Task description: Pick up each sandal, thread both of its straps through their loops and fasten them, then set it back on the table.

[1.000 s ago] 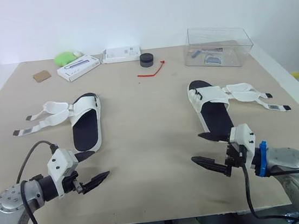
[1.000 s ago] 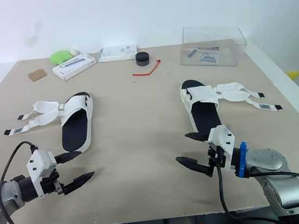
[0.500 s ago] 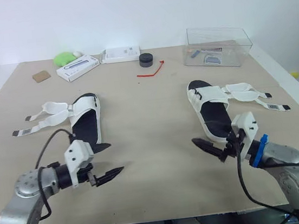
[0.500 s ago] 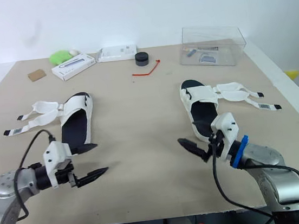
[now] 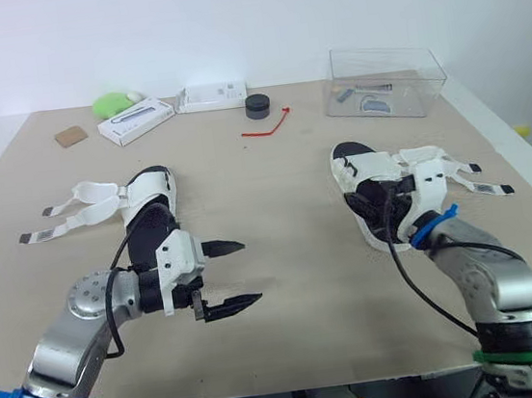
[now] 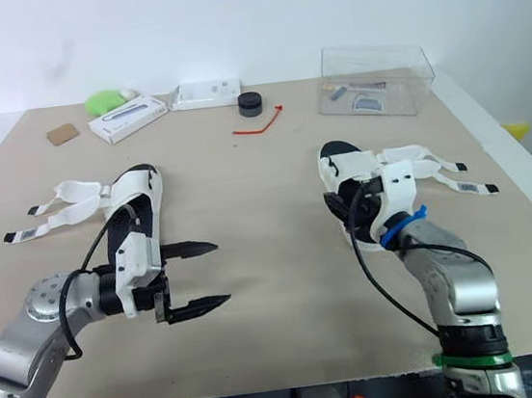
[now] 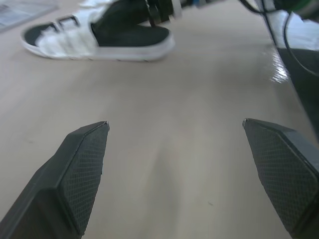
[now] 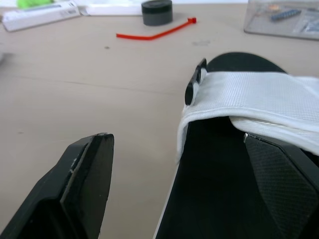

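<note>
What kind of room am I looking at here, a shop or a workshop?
Most likely a robotics test lab, not a shop. A tan table stands against a blank white wall. The left sandal and right sandal lie with straps undone, and a clear plastic box sits at the back.

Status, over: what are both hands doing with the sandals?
Both open: left gripper over table beside left sandal; right gripper straddling edge of right sandal, not clamped. Both sandals' straps unfastened. Nothing blocking either.

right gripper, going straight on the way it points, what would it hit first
Most likely the white strap of the sandal on the robot's right; the open right gripper straddles its sole edge, pointing at it.
</note>
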